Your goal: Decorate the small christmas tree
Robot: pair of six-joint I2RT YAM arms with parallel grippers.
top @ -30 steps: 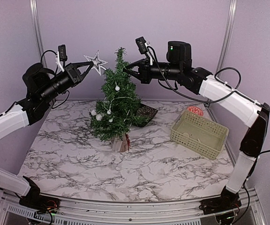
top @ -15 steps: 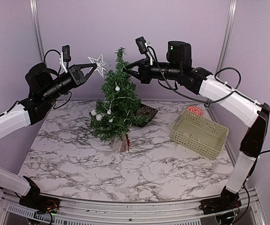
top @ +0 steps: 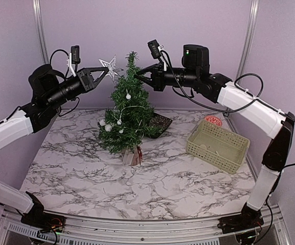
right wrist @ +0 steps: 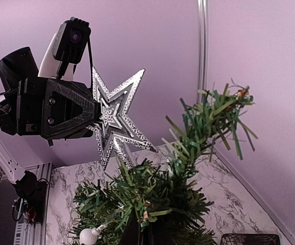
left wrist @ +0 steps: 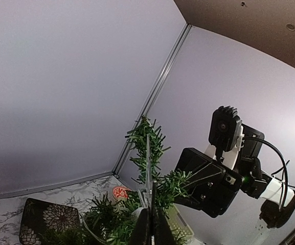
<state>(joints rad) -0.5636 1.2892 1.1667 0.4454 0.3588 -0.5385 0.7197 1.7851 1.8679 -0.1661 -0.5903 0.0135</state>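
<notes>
Top external view shows the small christmas tree (top: 128,109) standing about halfway back on the table (top: 162,194), a bit left of the middle, on its wood base (top: 132,156). Some white balls (top: 128,95) and a thin string hang on it. The very top of the tree is bare, so I think the top piece is the job in hand.

The left gripper (top: 104,71) is up high, just left of the tree top. Its jaws are squeezed together on one point of a silver star (top: 110,67). Holding it by the edge leaves the rest of the star free to go onto the tree. The star is close beside the top twig but is not touching it.

The right gripper (top: 137,77) reaches in from the other side. Its jaws are pinched tight on the green part of the tree, a little below the top. I think it holds the tree there so it will not wobble or fall over when the star is pushed on.

In the right wrist view the top twig leans a bit to one side. It looks thin and bendy, so the star may need to go up and over it slowly, or the twig could fold.

A pale basket (top: 218,145) sits on the right, well apart from the tree. A dark tray (top: 161,124) lies just behind the tree.
</notes>
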